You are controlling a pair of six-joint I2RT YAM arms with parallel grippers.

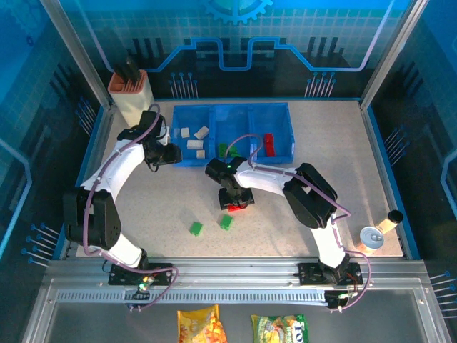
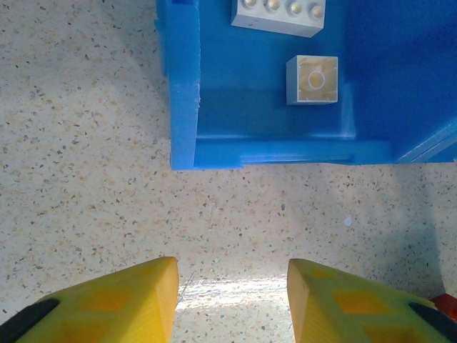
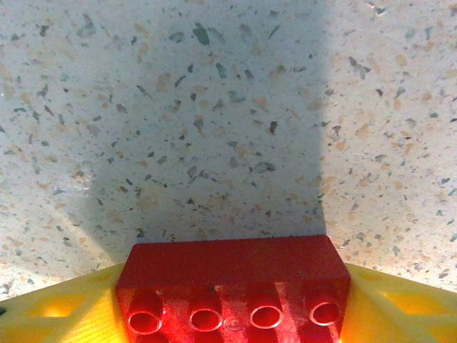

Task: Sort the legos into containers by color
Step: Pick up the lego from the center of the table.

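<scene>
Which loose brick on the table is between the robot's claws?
The red brick, flanked by the right gripper; the two green bricks lie apart from it, untouched.

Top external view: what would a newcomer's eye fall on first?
The wide translucent blue plastic tray at the back of the speckled table stands out, with cream bricks, green bricks and a red brick in separate compartments. Before it, the right tool is closing on a red studded plastic brick, and two green plastic bricks lie loose nearby.
</scene>
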